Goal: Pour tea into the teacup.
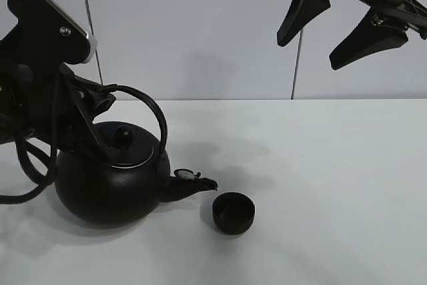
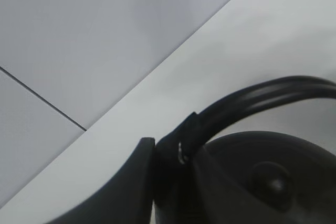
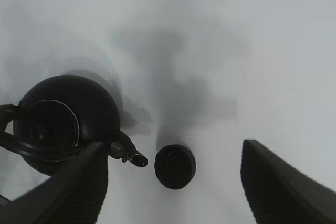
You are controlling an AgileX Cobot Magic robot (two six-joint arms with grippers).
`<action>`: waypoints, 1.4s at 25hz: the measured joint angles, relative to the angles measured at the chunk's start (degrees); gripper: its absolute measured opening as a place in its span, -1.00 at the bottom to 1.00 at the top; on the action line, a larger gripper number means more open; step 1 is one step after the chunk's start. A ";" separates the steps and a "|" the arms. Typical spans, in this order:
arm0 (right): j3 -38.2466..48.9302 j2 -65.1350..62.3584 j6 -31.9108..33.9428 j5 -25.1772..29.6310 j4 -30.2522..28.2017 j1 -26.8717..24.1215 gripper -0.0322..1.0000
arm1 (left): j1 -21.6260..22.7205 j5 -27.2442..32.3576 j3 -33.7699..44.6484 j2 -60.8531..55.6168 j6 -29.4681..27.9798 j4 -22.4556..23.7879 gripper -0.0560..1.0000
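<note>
A plain white table runs back to a pale grey panelled wall with thin dark seams.

Nearest the front edge is the one teacup, small, low, round and matte black. It stands upright on the table just right of centre, and its inside is too dark to show whether it holds anything.

Just behind it and to its left is the one kettle, big, round and black, with its belly down at the table. Its short spout points at the teacup, and the tip ends just beside the rim, not touching it. A small light metal flap sits on top of the spout. The lid has a thin bright ring and a round black knob.

The arched handle rises over the lid. The left gripper is closed around the handle at its end away from the spout, with one finger pressed against it.

Farther back and high at the upper right, the right gripper hangs well above the table. Its two black fingers are spread wide apart with nothing between them, and its wrist view looks down on kettle and teacup.
</note>
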 joint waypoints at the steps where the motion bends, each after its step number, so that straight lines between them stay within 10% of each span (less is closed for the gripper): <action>1: 0.00 0.00 0.00 0.00 0.00 0.00 0.02 | 0.00 0.00 0.00 0.00 0.19 0.00 -0.67; 35: 0.00 0.00 0.00 0.00 0.00 0.00 0.02 | 0.00 1.67 0.00 0.00 0.79 0.30 -0.67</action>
